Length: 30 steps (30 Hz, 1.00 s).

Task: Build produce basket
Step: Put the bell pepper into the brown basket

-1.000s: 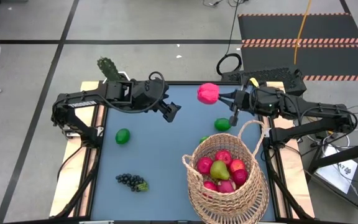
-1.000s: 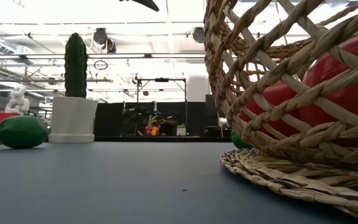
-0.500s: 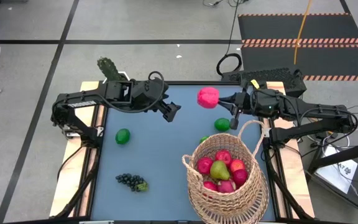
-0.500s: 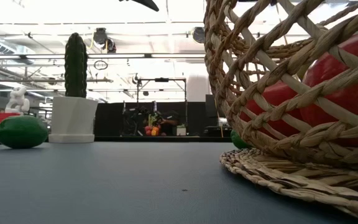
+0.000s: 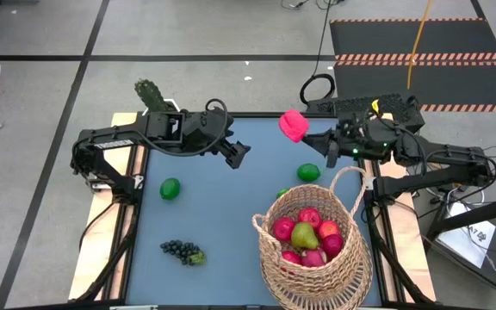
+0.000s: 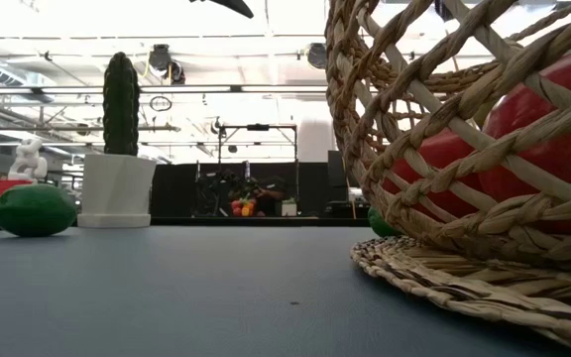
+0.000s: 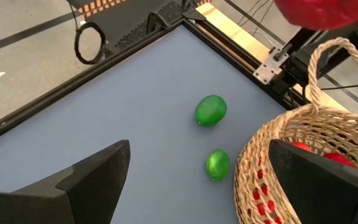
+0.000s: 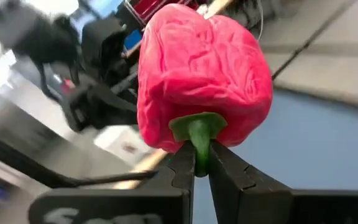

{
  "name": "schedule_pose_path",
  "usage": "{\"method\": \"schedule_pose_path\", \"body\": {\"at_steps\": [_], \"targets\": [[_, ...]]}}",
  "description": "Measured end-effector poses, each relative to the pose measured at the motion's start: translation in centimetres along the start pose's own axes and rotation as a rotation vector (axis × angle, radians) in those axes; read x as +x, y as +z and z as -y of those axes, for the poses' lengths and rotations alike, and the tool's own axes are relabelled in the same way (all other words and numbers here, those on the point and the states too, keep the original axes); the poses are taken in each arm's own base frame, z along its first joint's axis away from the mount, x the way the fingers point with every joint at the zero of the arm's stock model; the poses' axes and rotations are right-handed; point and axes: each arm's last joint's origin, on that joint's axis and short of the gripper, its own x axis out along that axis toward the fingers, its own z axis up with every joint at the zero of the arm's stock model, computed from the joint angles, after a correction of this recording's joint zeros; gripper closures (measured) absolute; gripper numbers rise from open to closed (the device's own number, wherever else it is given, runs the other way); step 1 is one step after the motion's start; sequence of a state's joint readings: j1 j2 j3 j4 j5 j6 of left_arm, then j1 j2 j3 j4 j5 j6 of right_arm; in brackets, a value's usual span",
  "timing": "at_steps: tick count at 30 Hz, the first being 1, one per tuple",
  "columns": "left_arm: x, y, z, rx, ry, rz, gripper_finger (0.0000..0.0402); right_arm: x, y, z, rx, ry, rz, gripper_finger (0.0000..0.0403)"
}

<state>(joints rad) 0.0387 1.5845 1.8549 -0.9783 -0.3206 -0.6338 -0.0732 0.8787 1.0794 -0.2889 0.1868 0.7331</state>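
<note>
potted cactus at table corner

a lab: hazard-striped floor mats, ceiling trusses (industrial lighting).

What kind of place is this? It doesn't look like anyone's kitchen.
Most likely a robotics lab or workshop. Two arms are bolted to a blue-topped table, cables trail over a grey floor with hazard-striped mats, and behind the table an open hall with equipment racks shows. The fruit in the basket looks like toys.
</note>
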Motion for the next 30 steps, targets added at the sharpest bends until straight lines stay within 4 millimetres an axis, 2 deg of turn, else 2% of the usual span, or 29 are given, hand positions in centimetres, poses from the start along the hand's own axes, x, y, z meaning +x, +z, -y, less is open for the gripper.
{"method": "schedule_pose_path", "body": {"at_steps": [4, 14, 22, 30], "targets": [[0.0, 0.0, -0.1, 0.001, 0.017, 0.013, 0.0018, 0.1, 0.2, 0.3, 0.220, 0.008, -0.011, 0.0383], [0.0, 0.1, -0.1, 0.001, 0.025, 0.019, 0.0018, 0.2, 1.5, 0.5, 0.402, 0.033, 0.087, 0.0376], [0.0, 0.1, -0.1, -0.004, 0.038, 0.029, 0.0018, 0.2, 1.9, 0.8, 0.351, 0.031, 0.108, 0.0367], [0.0, 0.1, -0.1, -0.004, 0.038, 0.029, 0.0018, 0.1, 1.7, 0.7, 0.196, 0.066, 0.049, 0.0376]]}}
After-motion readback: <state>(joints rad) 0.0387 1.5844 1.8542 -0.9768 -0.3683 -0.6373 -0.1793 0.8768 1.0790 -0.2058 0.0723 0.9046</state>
